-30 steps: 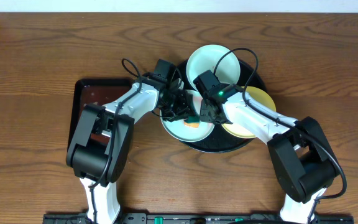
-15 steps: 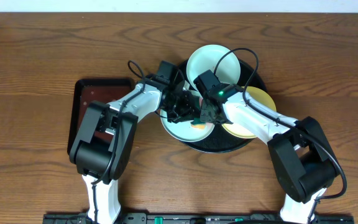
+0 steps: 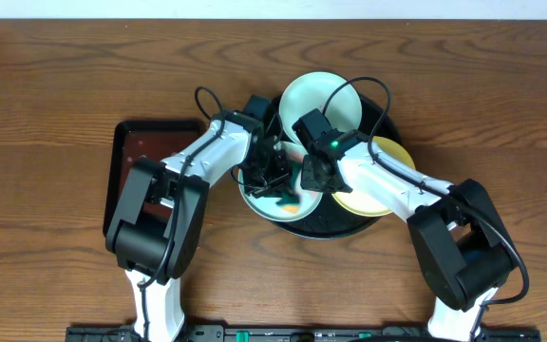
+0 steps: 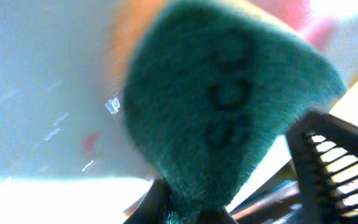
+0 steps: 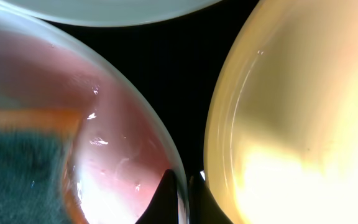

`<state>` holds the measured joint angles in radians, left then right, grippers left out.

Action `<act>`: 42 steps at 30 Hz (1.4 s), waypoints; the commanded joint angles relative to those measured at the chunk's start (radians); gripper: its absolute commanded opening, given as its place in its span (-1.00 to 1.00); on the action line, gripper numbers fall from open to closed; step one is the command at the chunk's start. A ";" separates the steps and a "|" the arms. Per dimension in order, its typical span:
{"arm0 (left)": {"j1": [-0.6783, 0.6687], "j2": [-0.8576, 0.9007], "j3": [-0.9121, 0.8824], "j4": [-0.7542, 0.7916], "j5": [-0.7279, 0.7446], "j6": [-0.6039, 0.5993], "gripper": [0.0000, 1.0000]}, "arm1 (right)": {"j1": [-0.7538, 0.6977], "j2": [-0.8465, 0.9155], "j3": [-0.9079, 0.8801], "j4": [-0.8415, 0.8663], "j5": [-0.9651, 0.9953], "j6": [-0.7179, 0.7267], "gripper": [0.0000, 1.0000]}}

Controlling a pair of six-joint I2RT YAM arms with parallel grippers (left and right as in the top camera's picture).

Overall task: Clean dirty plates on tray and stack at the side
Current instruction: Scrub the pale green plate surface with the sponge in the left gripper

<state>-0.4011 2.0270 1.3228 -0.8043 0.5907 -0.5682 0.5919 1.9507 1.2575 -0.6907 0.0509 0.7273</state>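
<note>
A pale mint plate (image 3: 257,202) sits at the front left of the round black tray (image 3: 387,114), overhanging its rim. My right gripper (image 3: 309,177) is shut on this plate's right rim; the right wrist view shows the jaws (image 5: 182,194) pinching the rim of the reddish-smeared plate (image 5: 117,137). My left gripper (image 3: 275,177) is shut on a green and orange sponge (image 3: 289,199), which presses on the plate (image 4: 42,93); the sponge (image 4: 229,106) fills the left wrist view. A second mint plate (image 3: 313,99) lies at the tray's back. A yellow plate (image 3: 387,180) lies at its right.
A rectangular dark red-brown tray (image 3: 139,154) lies on the wood-grain tabletop (image 3: 55,95) left of the black tray, under my left arm. In the right wrist view the yellow plate (image 5: 303,124) lies just right of the held rim, with black tray (image 5: 191,68) between.
The sponge has slid toward the front of the plate, and its orange side still shows from above. My left gripper moved with it. My right gripper still holds the rim.
</note>
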 commanded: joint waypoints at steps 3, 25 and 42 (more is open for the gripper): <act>0.032 0.028 0.037 -0.182 -0.441 0.010 -0.85 | -0.010 0.024 -0.008 -0.005 0.076 0.023 -0.98; 0.013 0.041 0.164 -0.109 -0.419 -0.019 -0.85 | -0.010 0.024 -0.008 -0.020 0.076 0.023 -0.98; -0.132 0.143 0.164 0.074 0.024 -0.036 -0.85 | -0.010 0.024 -0.008 -0.021 0.076 0.023 -0.98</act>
<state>-0.4877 2.1151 1.4879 -0.7444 0.4431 -0.5835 0.5755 1.9511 1.2613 -0.7063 0.1276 0.7540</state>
